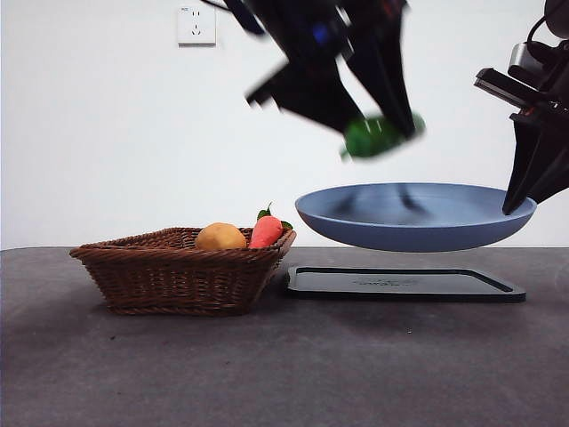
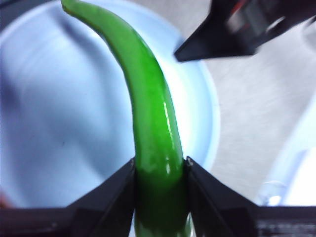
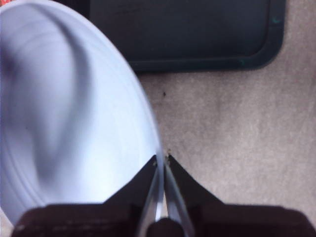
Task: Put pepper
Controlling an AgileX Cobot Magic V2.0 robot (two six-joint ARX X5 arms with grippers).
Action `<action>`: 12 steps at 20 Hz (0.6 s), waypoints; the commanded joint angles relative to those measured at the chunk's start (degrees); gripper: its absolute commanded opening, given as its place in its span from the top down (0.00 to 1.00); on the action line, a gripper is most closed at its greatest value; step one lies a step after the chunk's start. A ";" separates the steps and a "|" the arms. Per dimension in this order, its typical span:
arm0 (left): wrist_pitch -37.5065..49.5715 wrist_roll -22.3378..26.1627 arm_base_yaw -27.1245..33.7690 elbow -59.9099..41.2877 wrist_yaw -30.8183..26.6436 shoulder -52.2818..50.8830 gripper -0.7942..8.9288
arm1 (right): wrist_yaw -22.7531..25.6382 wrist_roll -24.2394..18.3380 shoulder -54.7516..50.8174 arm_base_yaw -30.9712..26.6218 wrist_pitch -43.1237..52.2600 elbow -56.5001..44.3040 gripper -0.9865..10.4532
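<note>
Tabletop (image 1: 284,365) dark grey, nearest part bare. Basket (image 1: 178,276) of brown wicker stands on it at left, holding a round yellow-orange fruit (image 1: 220,237) and an orange-red vegetable (image 1: 266,231) with green leaves, the two side by side. Black tray (image 1: 404,283) lies flat just right of the basket, nothing on it.

Blue plate (image 1: 413,227) hangs in the air above the tray, clear of it, roughly level. Right tool (image 3: 162,160) grips the plate's rim at its right edge, jaws pinched narrow on the thin lip; the right wrist view shows the plate (image 3: 64,123) edge running between them and the tray (image 3: 197,34) beyond.

Left tool (image 2: 160,165) comes in from above, blurred in the front view, over the plate's middle. Jaws clamped on the pepper (image 2: 153,128) near its thicker end. Pepper is glossy green, long and curved, tip tapering away from the jaws, held above the plate (image 2: 59,123) and not touching it. In the front view the pepper (image 1: 378,135) shows as a green blur under the dark arm, well above the plate.

White wall behind, with a socket (image 1: 196,24) high at left.
</note>
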 commanded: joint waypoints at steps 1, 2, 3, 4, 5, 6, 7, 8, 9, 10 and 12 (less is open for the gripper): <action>2.67 2.60 -0.74 1.18 -1.46 3.85 0.80 | -1.40 0.72 0.52 0.20 -0.09 0.90 0.91; 3.74 2.60 -0.74 1.18 -1.49 4.92 0.80 | -1.33 0.72 0.52 0.20 -0.28 0.90 0.91; 4.20 2.82 -0.74 1.18 -2.19 5.42 0.80 | -1.38 0.72 0.52 0.20 -0.33 0.90 0.91; 4.42 3.19 -0.74 1.18 -3.19 5.88 0.80 | -1.38 0.72 0.52 0.20 -0.44 0.90 0.91; 4.48 4.55 -0.74 1.18 -3.50 6.27 0.80 | -1.38 0.74 0.52 0.20 -0.46 0.90 0.91; 4.46 5.68 -0.74 1.18 -4.09 6.80 0.80 | -1.38 0.81 0.52 0.20 -0.44 0.90 0.91; 4.39 5.84 -0.68 1.18 -4.13 7.21 0.80 | -1.40 0.87 0.52 0.20 -0.48 0.90 0.91; 4.39 5.79 -0.70 1.18 -4.02 7.93 0.80 | -1.40 0.92 0.52 0.22 -0.52 0.90 0.91; 4.22 5.79 -0.68 1.18 -3.87 8.22 0.80 | -1.40 0.94 0.52 0.20 -0.57 0.90 0.91; 4.17 5.77 -0.79 1.18 -3.76 8.63 0.80 | -1.40 0.94 0.52 0.22 -0.72 0.90 0.91; 3.85 5.77 -1.03 1.18 -3.37 8.81 0.78 | -1.38 0.94 0.52 0.20 -1.01 0.90 0.91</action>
